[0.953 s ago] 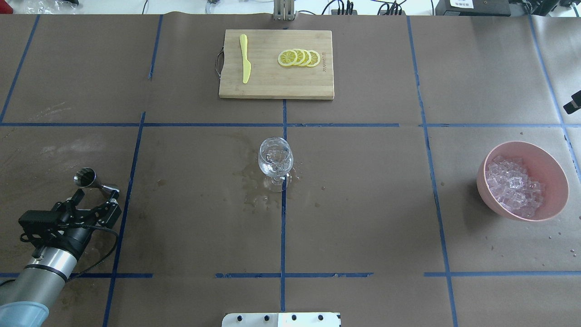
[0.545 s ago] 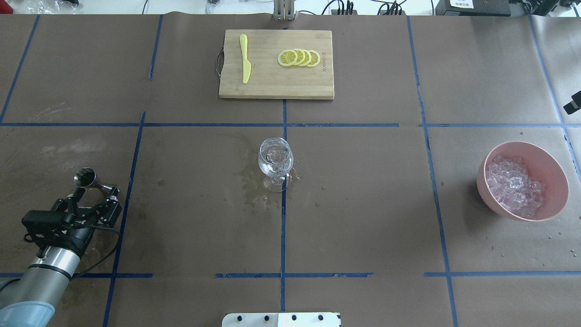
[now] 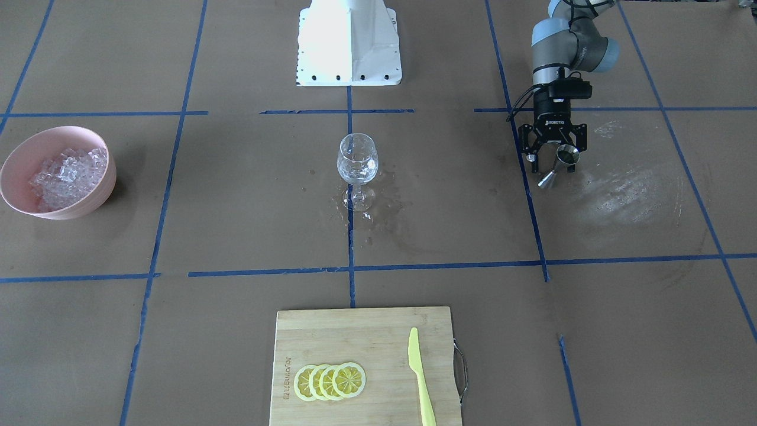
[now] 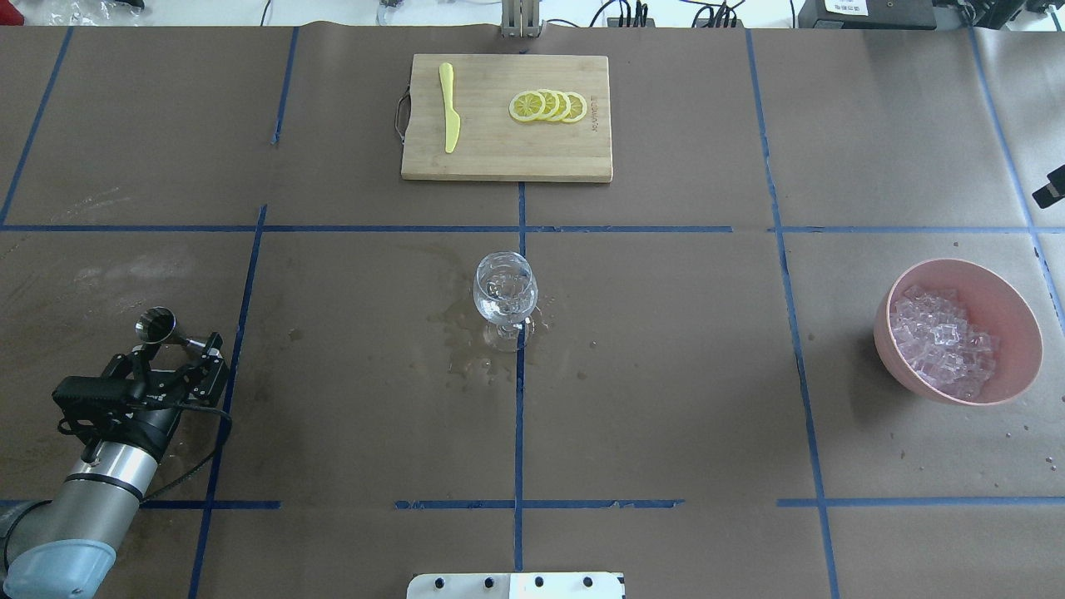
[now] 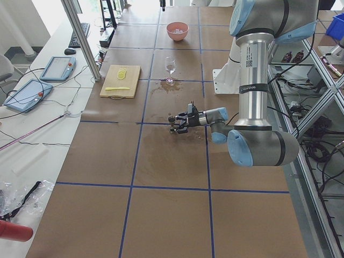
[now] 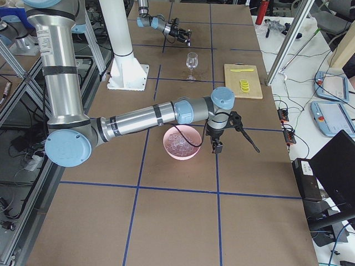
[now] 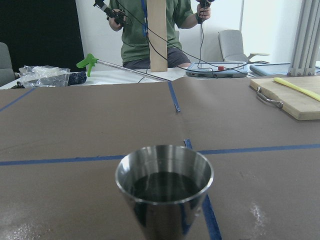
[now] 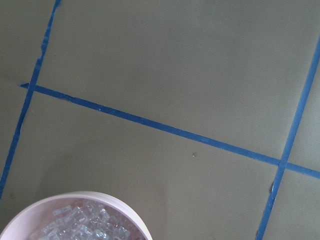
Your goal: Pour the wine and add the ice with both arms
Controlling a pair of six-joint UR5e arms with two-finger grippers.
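Since the frame a second back, your left arm [image 4: 104,484] has slewed slightly toward the bench's middle. The jigger [image 4: 157,324] has stayed put near the left end, about midway between the robot's edge and the operators' edge. Left claw [image 4: 176,349]: released, black fingers spread wide, "ROBOTIQ" legible in white on its body. The jigger stands upright between the fingertips. It is polished steel, a double cone, with a dark interior in the wrist view. Wine [image 4: 503,309]: water-clear and barely visible, low in the stemmed wine glass [image 4: 505,287] at bench centre, with a wet patch [image 4: 466,345] darkening the brown paper around the foot. Ice [image 4: 944,339]: small clear irregular chunks heaped in the matte pink bowl [image 4: 1003,295] near the right end. Right arm [image 6: 138,119] reaches past that bowl. Right claw [image 6: 233,141] shows clearly only from the side, and it is wide open. Bamboo cutting board [image 4: 499,154], with a metal handle, lies mid operators' edge. Its burned-in lettering is too small to read. On it lie a yellow plastic knife [image 4: 449,108] and four overlapping lemon slices [image 4: 549,106]. Blue tape [image 4: 518,416] grids the paper.
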